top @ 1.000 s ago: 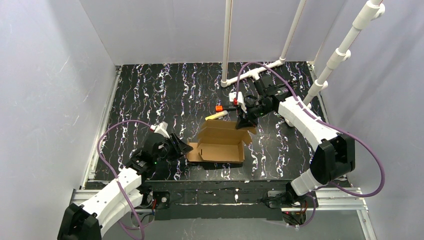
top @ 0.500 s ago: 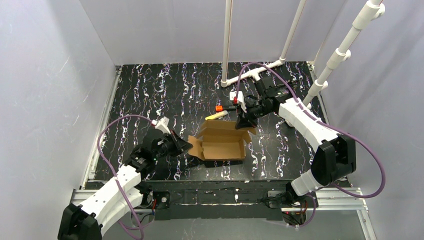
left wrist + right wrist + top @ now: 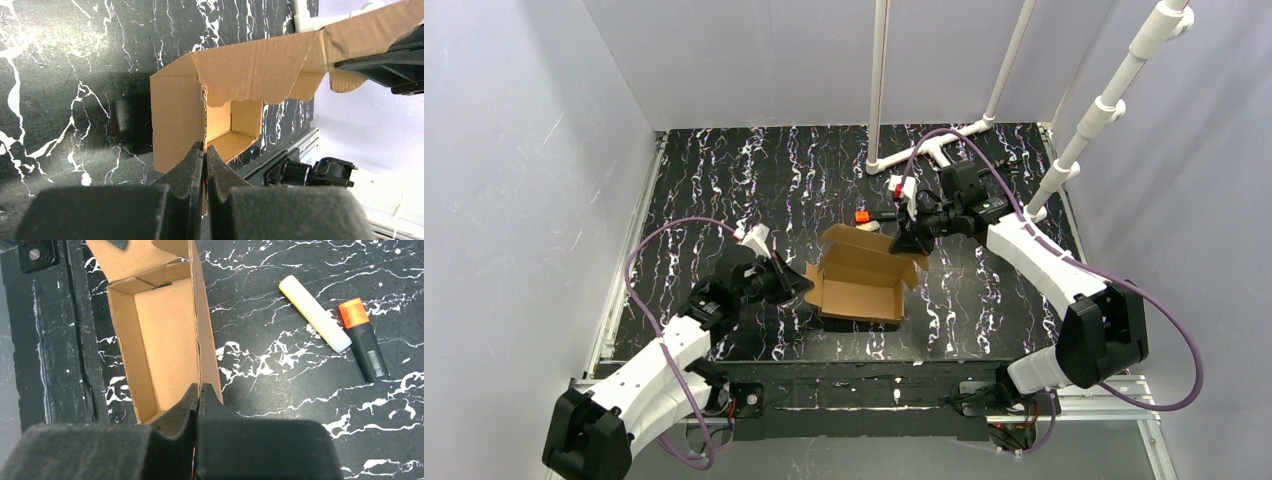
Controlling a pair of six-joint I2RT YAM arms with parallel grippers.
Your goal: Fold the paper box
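Note:
The brown cardboard paper box sits half formed near the table's front middle, open upward, walls raised. My left gripper is shut on the box's left side flap; in the left wrist view the flap's edge runs between my closed fingers. My right gripper is shut on the right end of the raised back wall; in the right wrist view the wall's edge runs into my closed fingertips, with the box interior to their left.
A pale yellow marker and an orange-capped black marker lie on the black marbled table behind the box; both show in the top view. White pipe stands rise at the back. A metal rail edges the front.
Both grippers have moved with the box: its left flap has swung up from flat to upright, the box has shifted slightly left and forward, and the yellow marker is now partly hidden behind it in the top view.

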